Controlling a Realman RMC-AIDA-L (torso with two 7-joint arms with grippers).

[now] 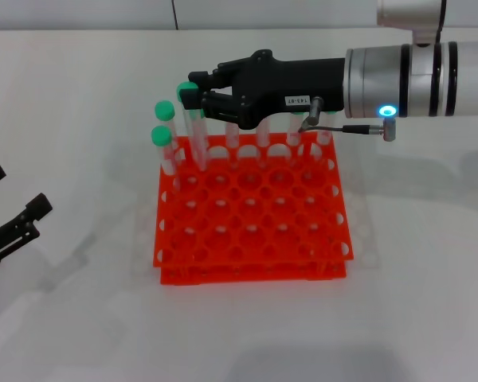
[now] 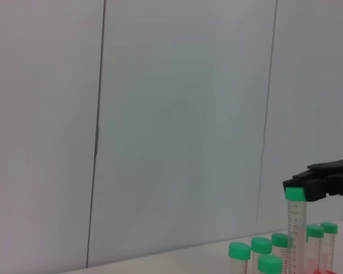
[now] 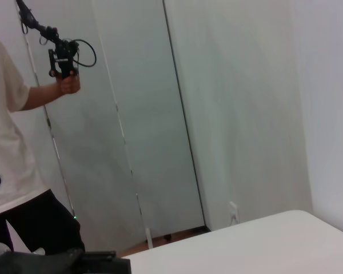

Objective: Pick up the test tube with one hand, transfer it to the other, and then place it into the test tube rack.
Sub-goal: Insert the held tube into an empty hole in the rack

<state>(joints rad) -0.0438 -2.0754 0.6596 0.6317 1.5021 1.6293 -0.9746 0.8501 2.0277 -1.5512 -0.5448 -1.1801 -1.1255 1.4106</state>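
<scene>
White desk (image 1: 430, 302): one, carrying everything listed. Test tube rack (image 1: 253, 239): one, bright orange-red, tiered plates pierced with a grid of round holes, standing at mid-desk. Right hand (image 1: 193, 97): one, black, two-fingered, a small white printed label on its wrist, on a silver arm with black bands and a lit blue-green ring; it reached in from the right above the rack's far rows and overhung the tubes there, its fingers closed on the test tube's cap. Left hand (image 1: 8, 223): one, black, unlabelled, low at the left edge of the desk, well apart from the rack, fingers spread and holding nothing. Test tube: slender clear plastic with printed graduations and a green screw cap, upright, its lower end down in a hole near the rack's far-left corner, its cap riding higher than the neighbouring caps. Other tubes of the same kind: two with green caps plainly visible at the far-left corner (image 1: 164, 135); several more along the far row, their tops hidden behind the right hand, so the full count could not be told from the head view. The left wrist view showed seven green caps (image 2: 262, 245) in all, the gripped one included.
</scene>
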